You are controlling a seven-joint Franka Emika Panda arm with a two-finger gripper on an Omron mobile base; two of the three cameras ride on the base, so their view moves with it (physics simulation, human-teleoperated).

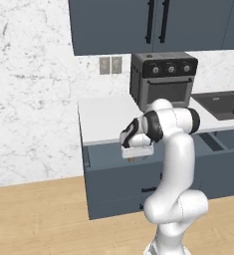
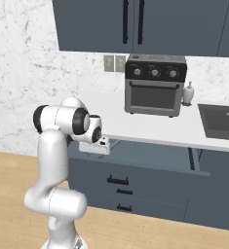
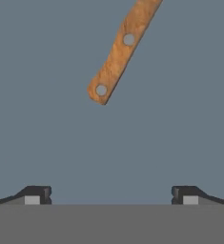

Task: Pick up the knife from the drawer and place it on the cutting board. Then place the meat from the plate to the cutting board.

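The knife's tan wooden handle (image 3: 120, 50), with two metal rivets, lies slanted on the blue-grey floor of the open drawer (image 3: 46, 119); its blade runs off the top of the hand view. My gripper (image 3: 112, 195) hangs open above the drawer floor, short of the handle's end, with nothing between its fingertips (image 3: 37, 194). From the base, the gripper (image 1: 133, 156) (image 2: 97, 151) points down into the pulled-out drawer (image 1: 108, 154) (image 2: 155, 154) under the counter edge. The cutting board, plate and meat are out of view.
A dark toaster oven (image 1: 163, 79) (image 2: 155, 85) stands on the white counter (image 1: 108, 117) (image 2: 150, 124). A sink (image 1: 223, 104) (image 2: 220, 121) lies to the right, with a soap bottle (image 2: 188, 93) beside the oven. Dark cabinets hang above; closed drawers sit below.
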